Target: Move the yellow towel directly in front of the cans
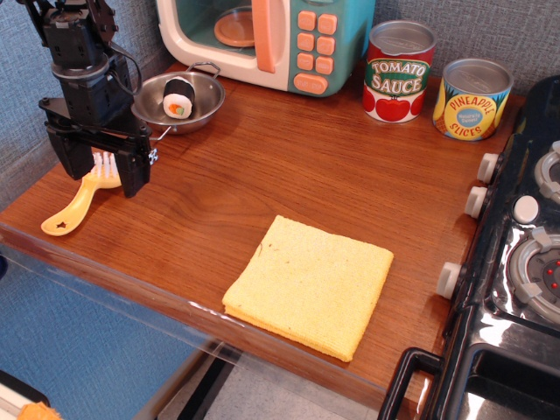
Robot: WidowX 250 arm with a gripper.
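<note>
Countertop [289, 157] wooden, grey wall behind — yellow towel [308, 284] near front edge, cans [435, 83] at back; claw [105, 171] apart.

The black robot arm hangs at the left end of the wooden table [289, 175], its wrist vertical. The gripper [107, 175] points straight down at the tabletop's left edge, its two black fingers [136, 171] spread apart with nothing held between them.

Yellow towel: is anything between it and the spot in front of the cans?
Nothing visible. Bare wood lies between the yellow towel and the cans. The claw hangs over the brush, far left.
</note>
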